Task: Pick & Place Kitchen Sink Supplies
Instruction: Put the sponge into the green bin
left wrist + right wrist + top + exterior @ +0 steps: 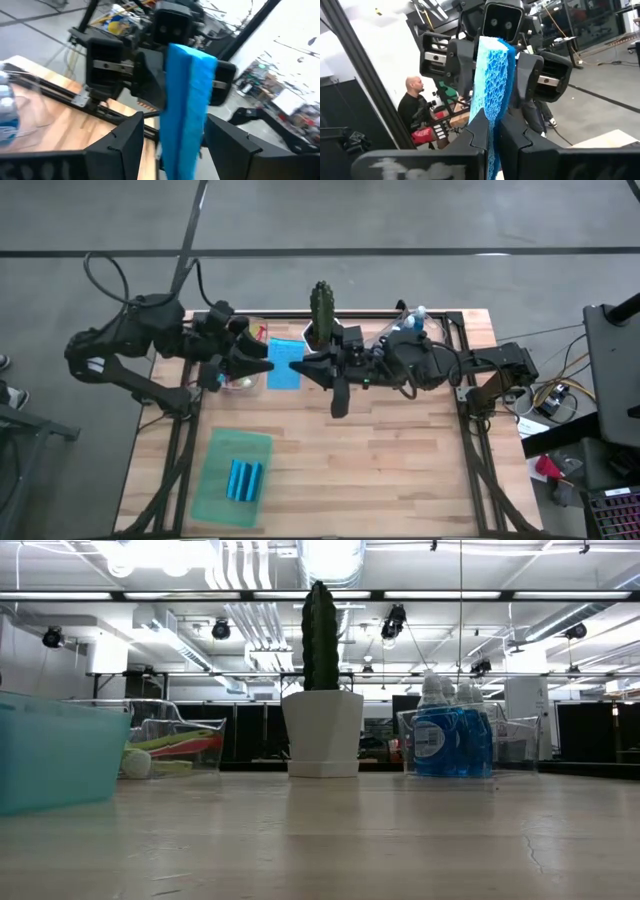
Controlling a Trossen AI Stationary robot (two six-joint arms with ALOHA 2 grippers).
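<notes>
Sponge [284,364] handoff mid-air above counter [400,460]: right gripper [492,132] jaws clamped on its edge, left gripper [170,145] jaws apart; we judge it soft, light, so pinch edge-on.

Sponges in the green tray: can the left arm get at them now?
Probably yes. The left gripper is open, around a sponge that the right gripper pinches; nothing stands between it and the sponges in the tray, whose tray lies open on top.

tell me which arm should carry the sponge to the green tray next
Probably the left. Both grippers, left and right, meet at the blue sponge mid-handover, and the green tray lies on the left arm's side.
</notes>
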